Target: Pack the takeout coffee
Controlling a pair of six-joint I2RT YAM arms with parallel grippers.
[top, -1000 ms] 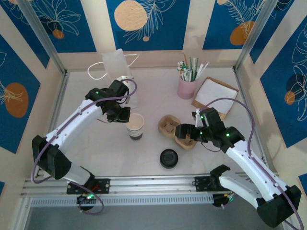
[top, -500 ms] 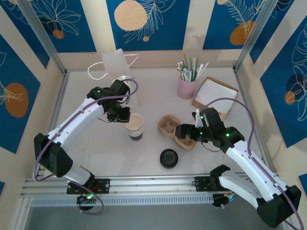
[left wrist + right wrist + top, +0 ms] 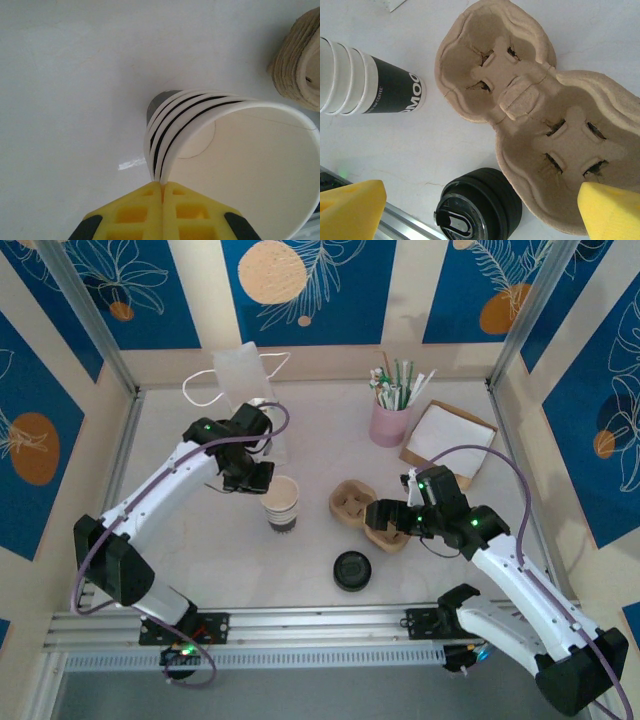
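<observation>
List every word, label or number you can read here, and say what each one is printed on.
"OMO": large white letters on the black band of the takeout coffee cup, right wrist view; the word runs round the curve and is cut off.
"COFFEE": end of a small white line on the same band; the rest is too small to read.
The black lid has raised marks, nothing legible.

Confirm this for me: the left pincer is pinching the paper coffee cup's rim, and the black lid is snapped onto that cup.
The lid part is wrong. The right wrist view shows the black lid lying on the table beside the cardboard cup carrier, apart from the paper coffee cup, which stands open. The left pincer does pinch the cup's rim.
</observation>
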